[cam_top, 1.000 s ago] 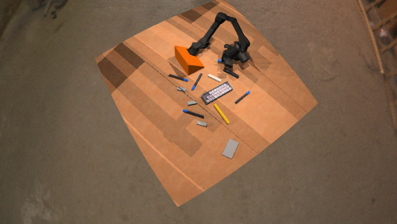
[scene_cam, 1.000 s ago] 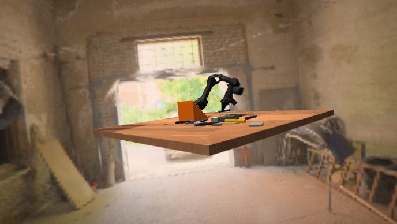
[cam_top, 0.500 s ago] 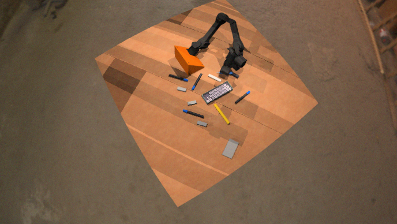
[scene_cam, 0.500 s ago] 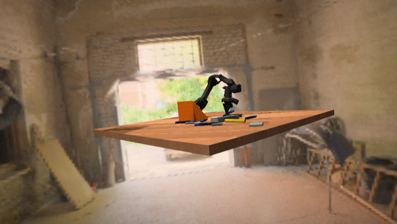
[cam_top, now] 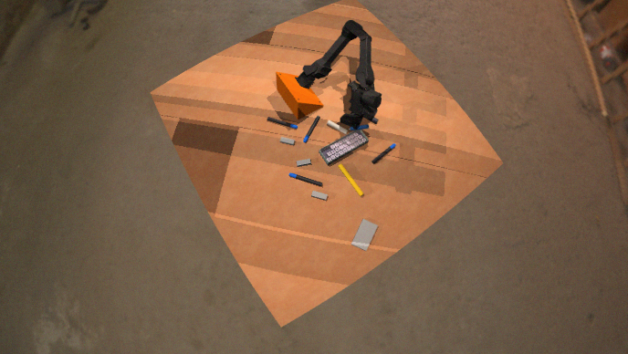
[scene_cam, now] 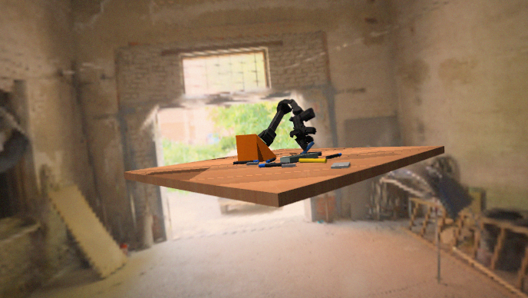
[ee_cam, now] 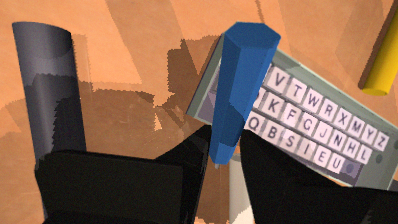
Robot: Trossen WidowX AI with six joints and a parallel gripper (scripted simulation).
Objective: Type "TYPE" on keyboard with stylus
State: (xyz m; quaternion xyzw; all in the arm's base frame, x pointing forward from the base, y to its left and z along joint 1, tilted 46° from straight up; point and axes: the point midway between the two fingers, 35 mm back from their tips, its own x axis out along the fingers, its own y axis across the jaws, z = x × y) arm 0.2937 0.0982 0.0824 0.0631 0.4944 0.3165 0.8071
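Observation:
My gripper [cam_top: 351, 124] [scene_cam: 305, 149] [ee_cam: 225, 133] is shut on the blue hexagonal stylus [cam_top: 361, 127] [scene_cam: 311, 145] [ee_cam: 240, 85]. The stylus is tilted; in the wrist view its broad end is up and its small grey tip shows just below the fingertips. The grey keyboard [cam_top: 343, 147] [scene_cam: 292, 158] [ee_cam: 374, 175] lies beside and beyond the gripper. In the wrist view T, Y and E are readable on its pale keys. The stylus covers the keyboard's left part there, and I see no P. Whether the tip touches anything cannot be told.
A white cylinder [cam_top: 337, 126] [ee_cam: 240, 185] lies near the stylus tip. A dark cylinder [ee_cam: 50, 85] lies beside the gripper. A yellow stick [cam_top: 350, 181] [scene_cam: 312, 160] [ee_cam: 385, 75], black blue-ended pens, small grey blocks, a grey plate [cam_top: 365, 234] [scene_cam: 341, 165] and an orange wedge [cam_top: 297, 96] [scene_cam: 247, 147] surround the keyboard.

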